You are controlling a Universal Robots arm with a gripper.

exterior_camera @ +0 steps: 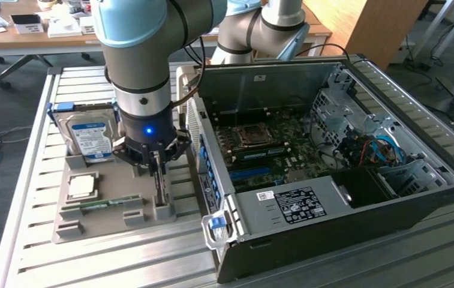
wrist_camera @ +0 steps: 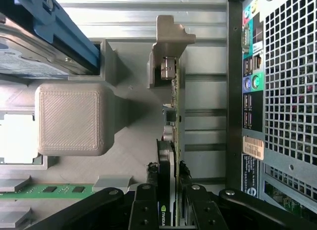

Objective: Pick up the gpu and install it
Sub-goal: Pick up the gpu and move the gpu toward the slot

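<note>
The gripper (exterior_camera: 157, 165) hangs straight down from the arm over a grey moulded holder (exterior_camera: 102, 227) that lies on the slatted metal table (exterior_camera: 27, 264), at the exterior view's left of the open computer case (exterior_camera: 331, 231). The gpu (exterior_camera: 161, 187) stands on its long edge in a slot at the side of the holder nearest the case, and the gripper is closed on its upper edge. In the wrist view the gpu (wrist_camera: 171, 141) appears edge-on, a thin greenish board with a black part on one face. The two black fingers (wrist_camera: 146, 202) of the gripper (wrist_camera: 167, 174) press against its opposite faces, with no gap visible on either side. The near end of the card sits in a grey upright bracket (wrist_camera: 171, 46) of the holder (wrist_camera: 129, 155), so it is seated in its slot and not lifted clear. Elsewhere on the holder, a hard drive (exterior_camera: 89, 137) with a blue-and-white label stands upright at the far end in a blue frame. A square processor chip (exterior_camera: 81, 186) lies flat in the middle, and a narrow green RAM stick (exterior_camera: 102, 204) lies nearer the front. The RAM stick (wrist_camera: 49, 190) and the hard drive (wrist_camera: 34, 51) also show in the wrist view, well apart from the card. The case lies on its side with the panel off, and its motherboard (exterior_camera: 267, 157) is exposed. Its perforated rear wall with ports (wrist_camera: 287, 91) runs just beside the holder, parallel to the card.
</note>
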